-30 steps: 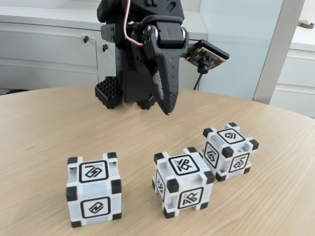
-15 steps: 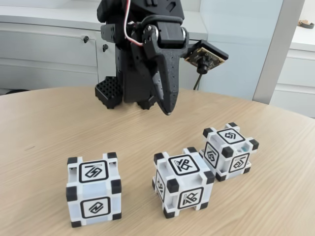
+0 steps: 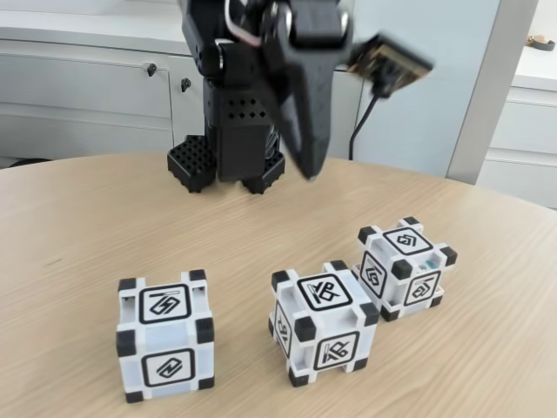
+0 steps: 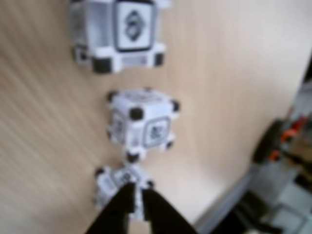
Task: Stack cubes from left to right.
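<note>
Sitting in a loose row on the round wooden table (image 3: 104, 209), the three cubes are all upright and unstacked as I watch from the fixed view. Going left to right there: the left cube (image 3: 165, 335) stands alone, well apart from the others; the middle cube (image 3: 324, 322) is turned at an angle; the right cube (image 3: 405, 266) lies just behind and beside it, their corners very near, though I cannot tell whether they touch. No cube rests on another or inside anything.

Above and behind them, my gripper (image 3: 309, 170) hangs in the air over bare table, point down, carrying nothing. Its fingers (image 3: 305, 104) look pressed together or nearly so. The wrist view, blurred, shows the gripper (image 4: 138, 187) with its two dark tips close together at the bottom edge, just over the nearest cube (image 4: 119, 187), with another cube (image 4: 141, 122) above it and a third (image 4: 119, 31) at the top.

Compared with half a second ago, the arm has lifted and swung: the gripper tip sits higher and slightly further right in the fixed view, and the small camera (image 3: 392, 61) on the wrist has risen with it. The cubes have not shifted.
</note>
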Action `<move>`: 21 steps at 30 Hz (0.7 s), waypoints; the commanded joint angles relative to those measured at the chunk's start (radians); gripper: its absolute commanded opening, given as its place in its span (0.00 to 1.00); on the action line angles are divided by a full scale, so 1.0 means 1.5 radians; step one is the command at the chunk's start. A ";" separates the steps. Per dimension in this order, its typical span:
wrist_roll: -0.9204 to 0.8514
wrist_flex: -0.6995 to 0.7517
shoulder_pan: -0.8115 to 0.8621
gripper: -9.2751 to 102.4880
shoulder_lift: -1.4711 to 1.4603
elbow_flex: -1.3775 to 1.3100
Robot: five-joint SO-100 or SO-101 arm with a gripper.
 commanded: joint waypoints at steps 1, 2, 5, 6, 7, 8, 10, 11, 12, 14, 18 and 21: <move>0.037 -0.014 0.003 0.08 -0.186 -0.128; 0.047 -0.014 0.003 0.08 -0.237 -0.159; 0.085 -0.008 0.003 0.08 -0.382 -0.237; 0.101 -0.005 0.003 0.08 -0.427 -0.260; 0.115 -0.005 0.003 0.08 -0.469 -0.278; 0.129 -0.005 0.002 0.08 -0.506 -0.292; 0.148 -0.005 -0.006 0.08 -0.559 -0.313; 0.152 -0.005 -0.007 0.08 -0.578 -0.318; 0.154 -0.004 -0.008 0.08 -0.588 -0.318; 0.162 -0.004 -0.011 0.08 -0.589 -0.319; 0.174 -0.002 -0.082 0.09 -0.589 -0.320; 0.184 -0.002 -0.146 0.09 -0.589 -0.315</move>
